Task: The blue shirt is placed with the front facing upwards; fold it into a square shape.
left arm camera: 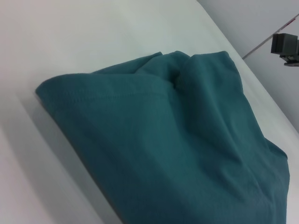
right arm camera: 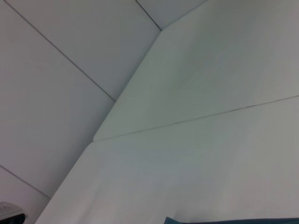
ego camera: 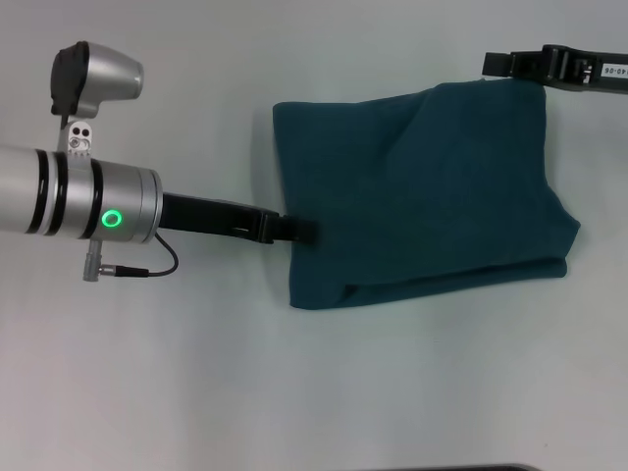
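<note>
My white table (ego camera: 294, 392) carries only the blue shirt (ego camera: 422, 196), lying folded into a rough rectangle toward the far right, plain teal side up, its near edge doubled over in a thick fold.

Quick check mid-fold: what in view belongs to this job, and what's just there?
Part of the job:
- blue shirt, folded into a rough block, print hidden
- left gripper, at the shirt's left edge
- right gripper, at its far right corner

Just there:
- white table
</note>
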{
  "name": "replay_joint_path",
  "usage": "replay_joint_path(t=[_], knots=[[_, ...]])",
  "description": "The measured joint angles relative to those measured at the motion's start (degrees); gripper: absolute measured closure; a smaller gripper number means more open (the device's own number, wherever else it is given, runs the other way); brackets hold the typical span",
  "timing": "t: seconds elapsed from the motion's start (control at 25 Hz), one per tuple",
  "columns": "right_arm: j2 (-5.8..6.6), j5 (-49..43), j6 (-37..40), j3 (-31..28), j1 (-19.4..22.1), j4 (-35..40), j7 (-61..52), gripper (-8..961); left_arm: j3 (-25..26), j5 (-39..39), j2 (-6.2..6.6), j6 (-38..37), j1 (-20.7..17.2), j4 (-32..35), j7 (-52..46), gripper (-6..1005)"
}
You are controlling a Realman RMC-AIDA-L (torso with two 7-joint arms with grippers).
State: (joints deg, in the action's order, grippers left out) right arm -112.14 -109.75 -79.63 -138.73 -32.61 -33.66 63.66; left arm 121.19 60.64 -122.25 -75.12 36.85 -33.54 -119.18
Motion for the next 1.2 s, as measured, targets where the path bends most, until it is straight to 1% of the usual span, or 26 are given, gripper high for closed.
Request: replay_joint_path(t=[0.16, 0.36, 0.44, 0.56, 0.68, 1.0, 1.2], knots=[[0.0, 0.03, 0.0, -0.13, 0.0, 0.0, 0.03, 892, 0.14, 0.0, 0.17, -0.48, 0.0, -0.33, -0.06, 665], [-0.05, 0.06, 0.11, -0.21, 0.0, 0.0, 0.12, 891, 0.38, 0.01, 1.36, -1.95, -0.07, -0.76, -0.23, 881], [-0.12, 0.07, 0.24, -0.23, 0.01, 0.0, 0.13, 890, 0.48, 0.09, 1.62, -2.16, -0.11, -0.76, -0.19, 970], [-0.22, 0.07, 0.29, -0.3, 0.06, 0.0, 0.14, 889, 0.33, 0.07, 1.76, -2.38, 0.01, -0.76, -0.04, 1002], [-0.26, 0.08, 0.29, -0.37, 0.08, 0.0, 0.12, 888, 0.06, -0.06, 2.37, -2.53, 0.26, -0.82, 0.02, 1000], [-0.27, 0.16, 0.3, -0.48, 0.09, 0.0, -0.1, 885, 0.35, -0.64, 5.91, -6.06, -0.07, -1.97, 0.55, 995], [-0.27, 0.16, 0.36, -0.49, 0.09, 0.0, -0.23, 884, 0.55, -0.79, 7.75, -6.55, -0.66, -2.38, 0.68, 992]])
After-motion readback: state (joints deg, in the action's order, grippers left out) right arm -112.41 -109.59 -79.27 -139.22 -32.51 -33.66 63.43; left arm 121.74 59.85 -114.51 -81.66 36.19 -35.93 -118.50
